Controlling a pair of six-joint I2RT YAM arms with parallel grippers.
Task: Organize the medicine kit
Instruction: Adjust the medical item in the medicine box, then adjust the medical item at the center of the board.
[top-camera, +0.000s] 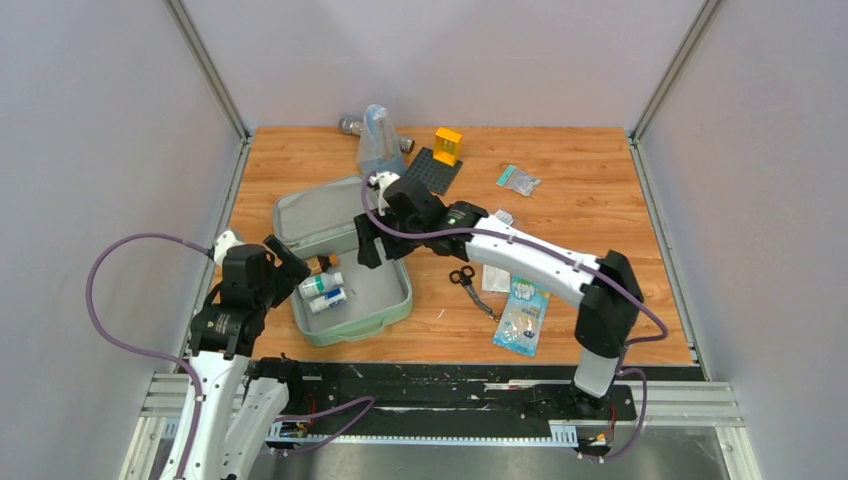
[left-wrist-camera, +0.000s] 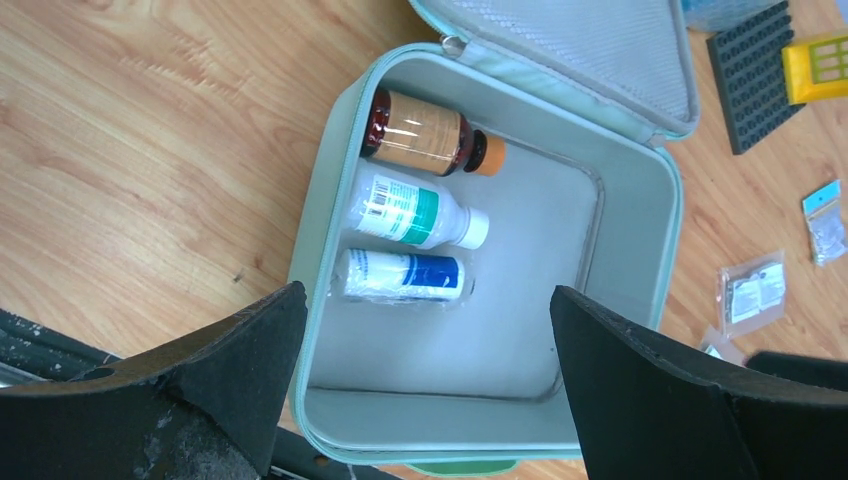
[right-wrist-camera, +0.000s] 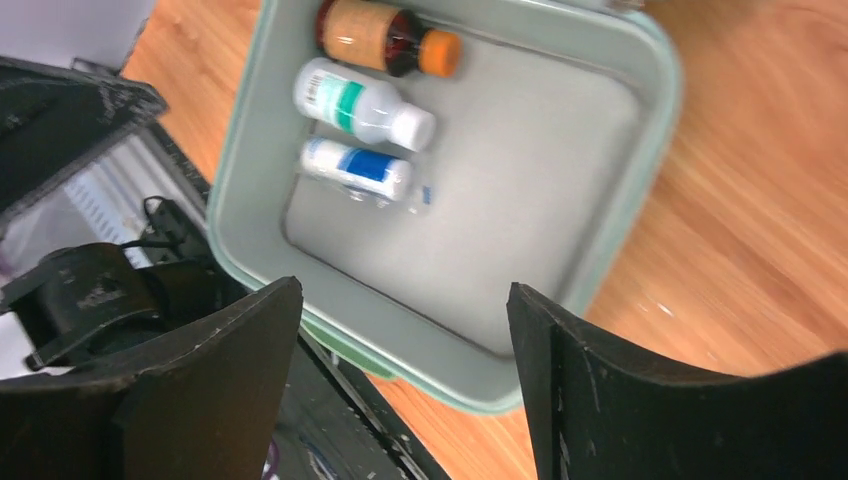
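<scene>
With left gripper (left-wrist-camera: 425, 300) and right gripper (right-wrist-camera: 405, 290) spread and empty, the medicine kit (left-wrist-camera: 640, 240), judged light, stiff-walled and smooth, is best taken by its lower-frame rim

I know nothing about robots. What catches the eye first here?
An open mint-green case left of centre on the wooden table, three bottles side by side along one wall. The left gripper and right gripper face it, open and empty. Scissors and packets lie to its right.
</scene>
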